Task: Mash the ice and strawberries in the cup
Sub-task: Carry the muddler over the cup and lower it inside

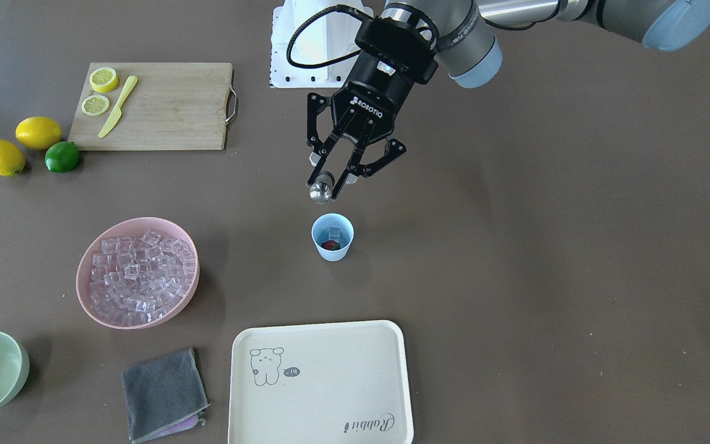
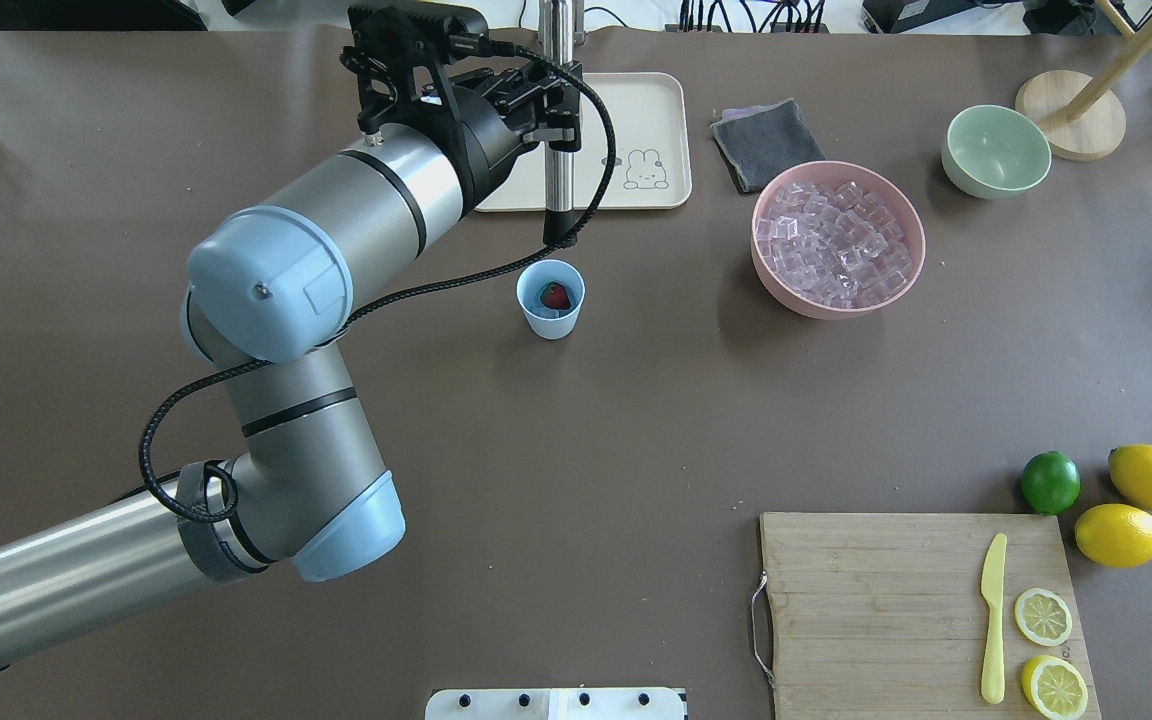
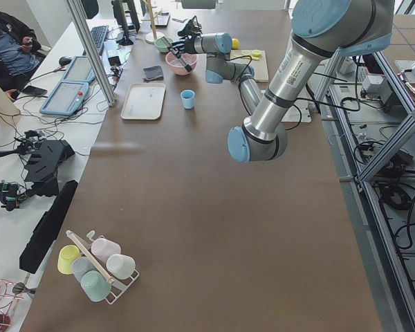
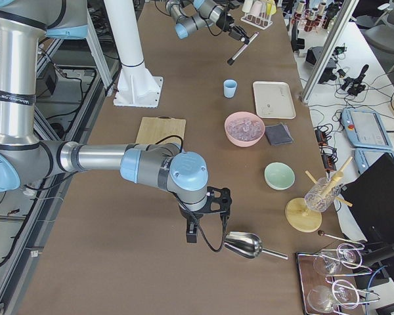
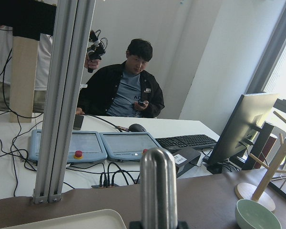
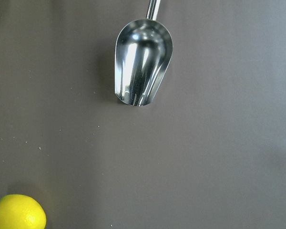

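The light-blue cup stands upright mid-table. Inside it lie a red strawberry and a clear piece of ice. More ice fills the pink bowl. My left gripper is shut on a steel muddler, whose black lower end hangs above the cup's far rim, clear of it. The muddler's rounded top shows in the left wrist view. My right gripper shows only in the exterior right view, where it is open.
A cream tray and grey cloth lie beyond the cup. A green bowl, a cutting board with lemon slices and a yellow knife, two lemons and a lime stand around. A steel scoop lies under the right wrist.
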